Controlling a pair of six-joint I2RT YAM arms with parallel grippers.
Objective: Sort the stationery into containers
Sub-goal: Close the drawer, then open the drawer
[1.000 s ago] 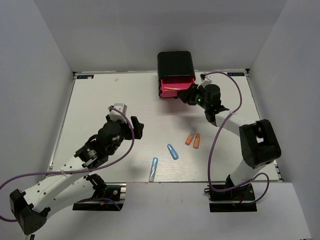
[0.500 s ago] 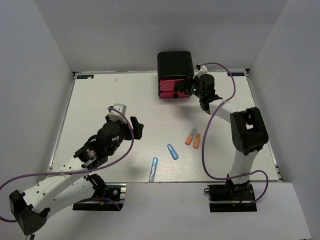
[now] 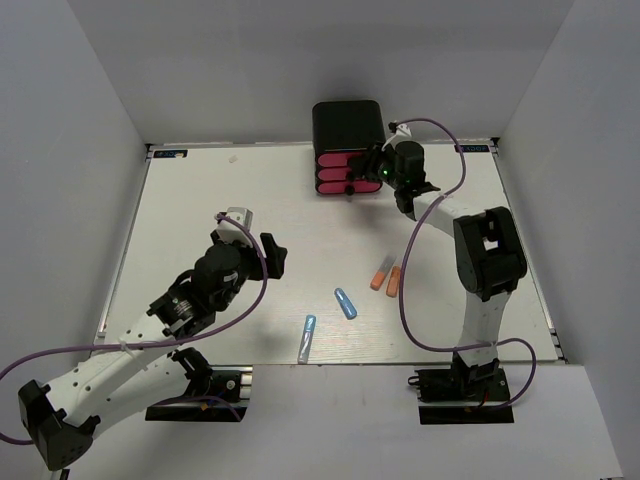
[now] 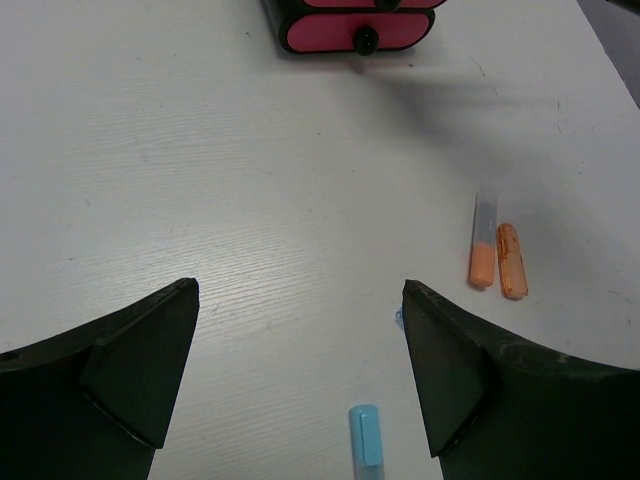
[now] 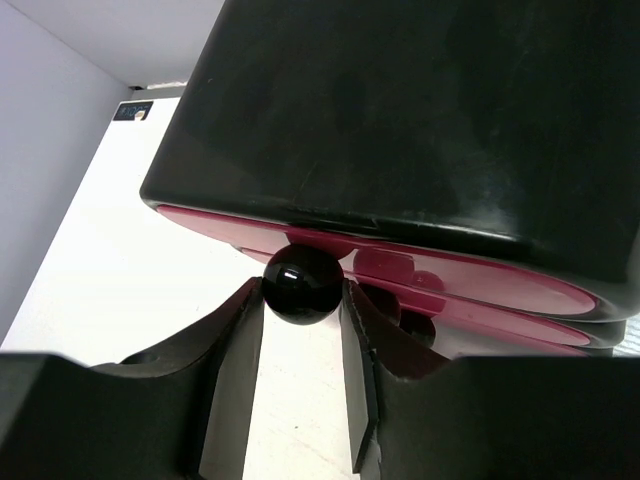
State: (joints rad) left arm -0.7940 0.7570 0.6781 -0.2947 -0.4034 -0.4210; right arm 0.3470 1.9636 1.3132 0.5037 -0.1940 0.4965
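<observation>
The black cabinet (image 3: 348, 122) with three pink drawers (image 3: 338, 173) stands at the far middle of the table. All three drawer fronts sit flush. My right gripper (image 3: 372, 172) is shut on the top drawer's round black knob (image 5: 302, 283), one finger on each side. Two orange markers (image 3: 378, 279) (image 3: 394, 283), a short blue marker (image 3: 345, 303) and a light blue pen (image 3: 307, 337) lie on the table. My left gripper (image 4: 299, 287) hovers open and empty above the table. The light blue pen (image 4: 364, 440) lies just below its fingers, and the orange markers (image 4: 512, 260) lie to its right.
White walls close in the table on three sides. The right arm's purple cable (image 3: 440, 130) loops beside the cabinet. The lowest drawer's knob (image 4: 366, 40) faces the left wrist camera across bare tabletop.
The right gripper has pushed the top drawer in by its knob; it stood pulled out a second ago and is now flush. The left arm has not moved.
</observation>
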